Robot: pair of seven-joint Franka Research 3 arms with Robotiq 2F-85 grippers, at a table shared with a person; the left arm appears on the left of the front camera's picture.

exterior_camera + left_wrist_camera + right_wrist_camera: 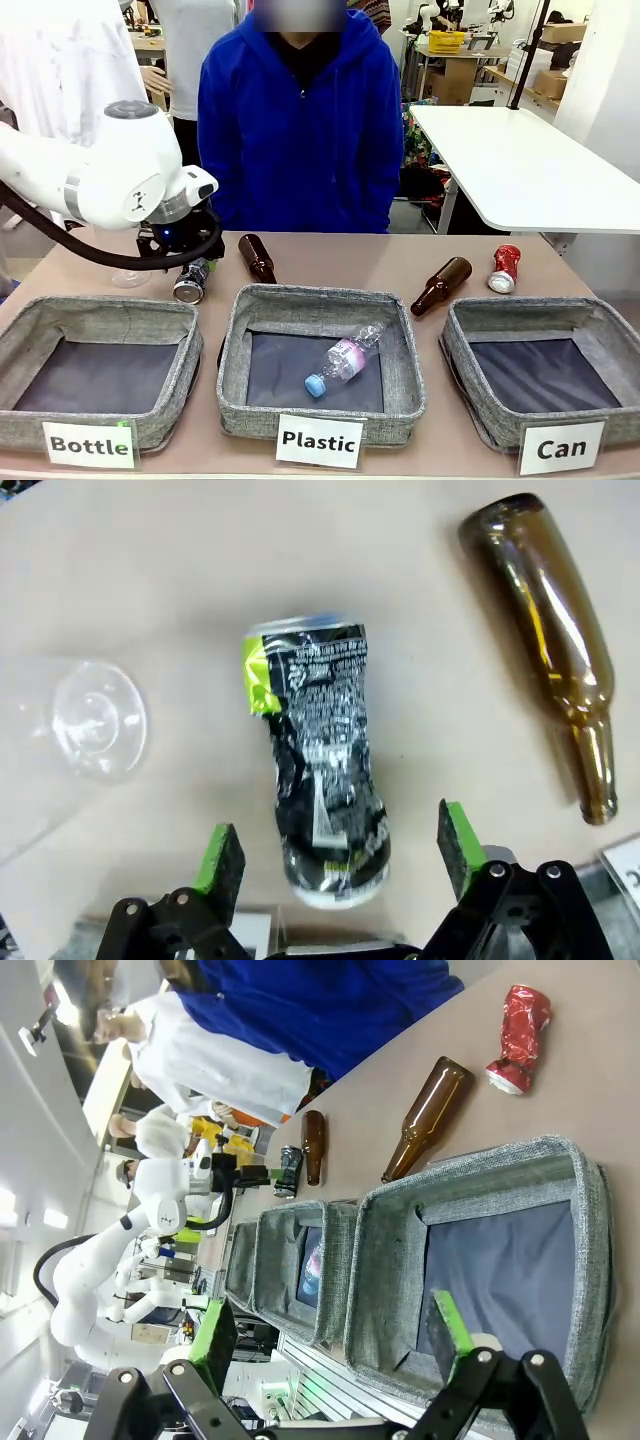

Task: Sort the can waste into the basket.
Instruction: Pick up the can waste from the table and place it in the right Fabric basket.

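A crushed black-and-silver can with yellow-green marks lies on the table behind the left basket. My left gripper hangs open over its near end, a green pad on each side with a gap to the metal; in the front view the gripper sits just above the can. The dented red can lies at the far right. The grey basket labelled "Can" stands at the front right. My right gripper is open off to the side of that basket, holding nothing.
Two brown bottles lie behind the baskets. The middle "Plastic" basket holds a clear bottle; the "Bottle" basket is at the left. A clear plastic item lies beside the black can. A person in blue stands across the table.
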